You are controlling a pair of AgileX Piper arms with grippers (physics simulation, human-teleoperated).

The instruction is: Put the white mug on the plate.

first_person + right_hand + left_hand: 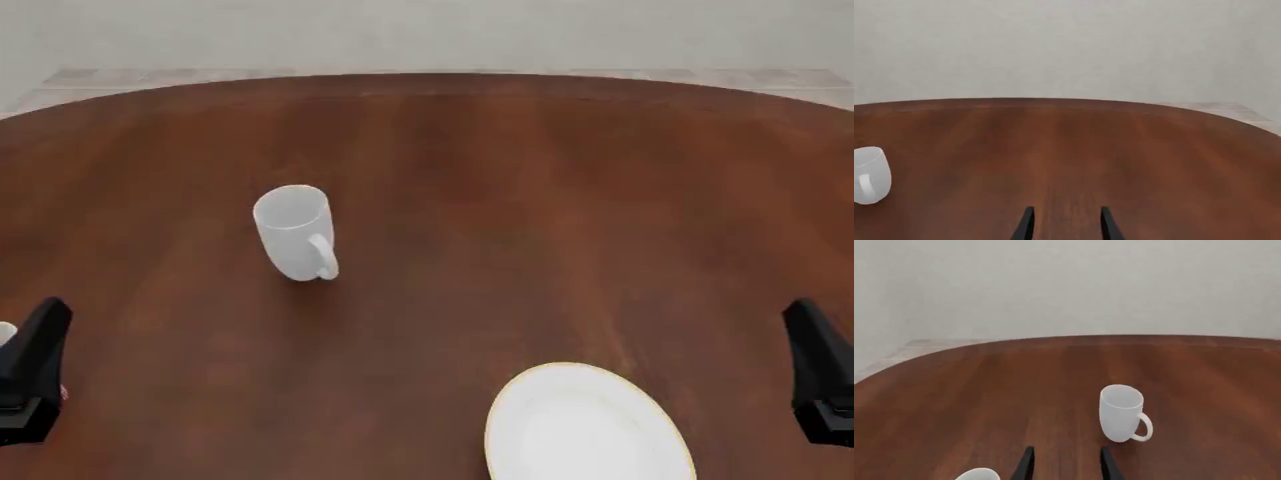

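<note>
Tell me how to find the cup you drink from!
Look at the big round brown wooden table. On its left half, farther back than the flat white gold-rimmed plate at the near edge, stands the glossy white ceramic mug. Unlike the plate, it is tall, with a loop handle on its side.

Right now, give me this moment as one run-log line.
white mug: upright on table, left-centre, untouched | plate: near edge, right of centre, bare | left gripper: open, empty | right gripper: open, empty | step: not started
</note>
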